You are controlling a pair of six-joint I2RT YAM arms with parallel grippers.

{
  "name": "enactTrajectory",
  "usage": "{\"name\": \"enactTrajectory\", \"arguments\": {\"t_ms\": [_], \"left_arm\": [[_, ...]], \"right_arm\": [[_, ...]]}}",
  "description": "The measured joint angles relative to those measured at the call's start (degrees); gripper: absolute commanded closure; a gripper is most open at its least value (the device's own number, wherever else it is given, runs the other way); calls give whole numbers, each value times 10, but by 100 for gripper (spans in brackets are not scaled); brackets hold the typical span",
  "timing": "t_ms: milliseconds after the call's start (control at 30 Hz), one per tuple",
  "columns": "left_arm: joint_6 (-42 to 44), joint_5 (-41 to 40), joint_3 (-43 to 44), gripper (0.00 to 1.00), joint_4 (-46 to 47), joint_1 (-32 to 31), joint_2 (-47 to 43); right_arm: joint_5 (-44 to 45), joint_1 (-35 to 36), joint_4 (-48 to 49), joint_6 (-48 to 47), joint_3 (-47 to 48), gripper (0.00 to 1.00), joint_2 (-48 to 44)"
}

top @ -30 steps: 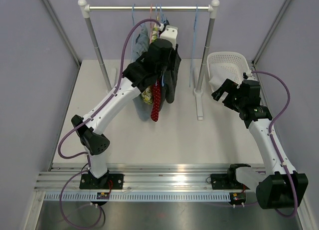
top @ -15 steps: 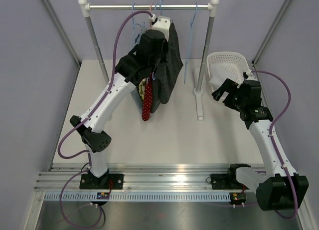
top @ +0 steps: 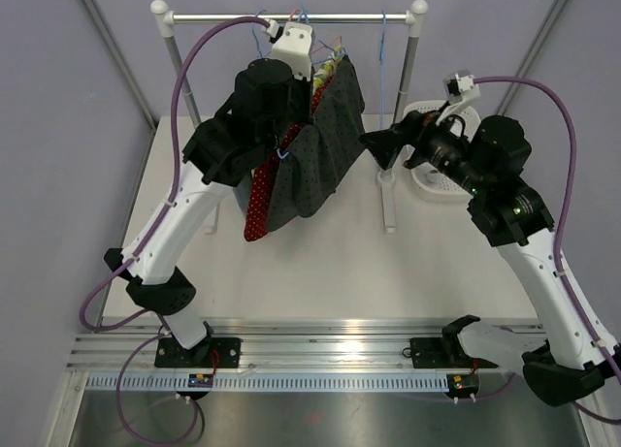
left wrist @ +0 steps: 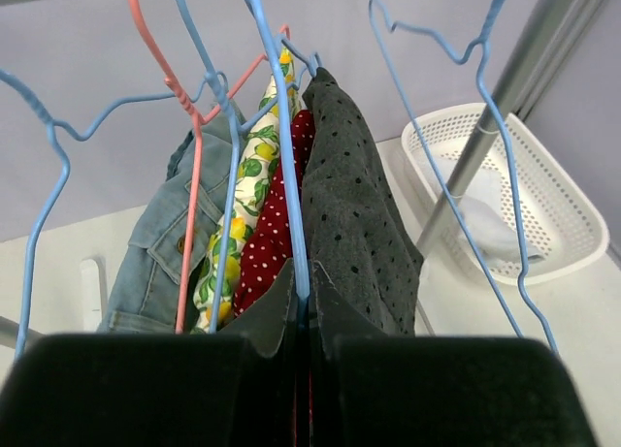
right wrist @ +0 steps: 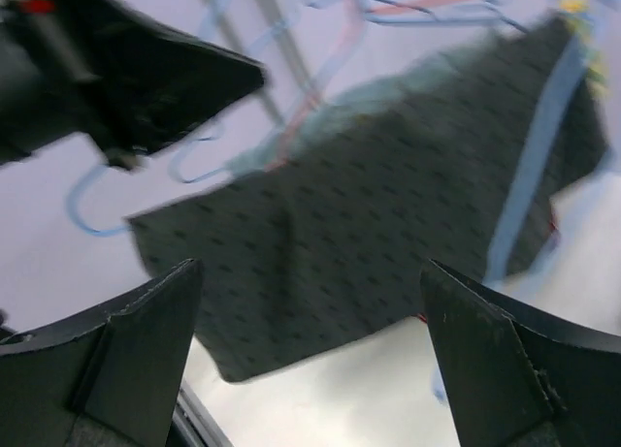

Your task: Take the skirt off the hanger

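Our left pincer [left wrist: 301, 306] pinches the blue hanger [left wrist: 279, 156]; our right pincer [top: 376, 146] is spread. We see the skirt [top: 318, 161] hanging slanted, its hem pointing to the near left.

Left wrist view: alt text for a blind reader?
Left gripper shut on a blue hanger, grey dotted skirt draped beside it. A red polka-dot garment, lemon-print fabric and denim hang left; a white basket sits right.

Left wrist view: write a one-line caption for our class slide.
Left fingers pinch a blue hanger beside the grey dotted skirt, with a white basket beyond.
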Motion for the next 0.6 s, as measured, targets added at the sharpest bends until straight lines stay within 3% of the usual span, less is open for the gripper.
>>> {"name": "enactTrajectory", "arguments": {"t_ms": [133, 233, 533, 567, 600], "left_arm": [[-2, -7, 0, 100, 0, -13, -20], [-5, -11, 0, 100, 0, -16, -24], [-14, -21, -9, 100, 0, -17, -27], [-16, -22, -11, 100, 0, -17, -29], [-16, -22, -14, 100, 0, -17, -32]], "right_arm": [[58, 144, -13, -40, 97, 1, 62], [107, 217, -26, -59, 112, 1, 89], [226, 324, -53, -68, 90, 2, 123], [235, 334, -54, -68, 86, 4, 124], [245, 342, -54, -69, 83, 12, 125]]}}
